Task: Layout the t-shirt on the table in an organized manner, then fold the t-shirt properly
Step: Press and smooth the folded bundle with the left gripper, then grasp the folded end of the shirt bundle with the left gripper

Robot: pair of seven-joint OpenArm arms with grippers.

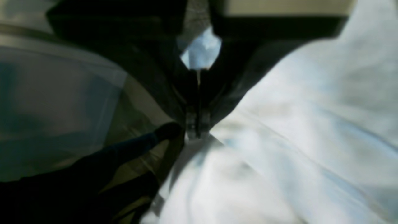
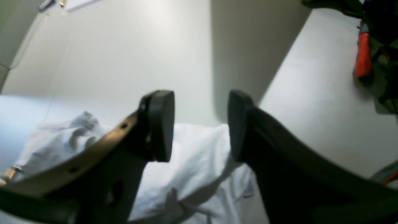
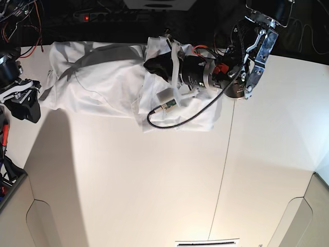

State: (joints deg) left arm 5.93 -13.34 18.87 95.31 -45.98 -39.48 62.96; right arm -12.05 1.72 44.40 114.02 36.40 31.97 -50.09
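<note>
The wide smooth white table [image 3: 154, 195] carries the large plain white wrinkled cotton t-shirt [image 3: 97, 85] along its far edge, stretched sideways in a loose, creased band and not yet laid flat; most of the tabletop nearer the camera is bare; the left arm lies across the shirt's end in the base view, and its left gripper [image 1: 196, 130] is shut but empty above the fabric, which lies creased beyond the tips in the blurred wrist view; the right gripper [image 2: 200, 124] stands with jaws apart and nothing between them, poised off the shirt's other end near the table's side; the main risk, I judge, is that a pull by the left arm alone would drag the whole garment rather than spread it, since the far end is unheld; a thin pinch could also slip, or catch two layers, leaving the shirt twisted; the black cable [image 3: 180, 116] drooping over the cloth might snag it
</note>
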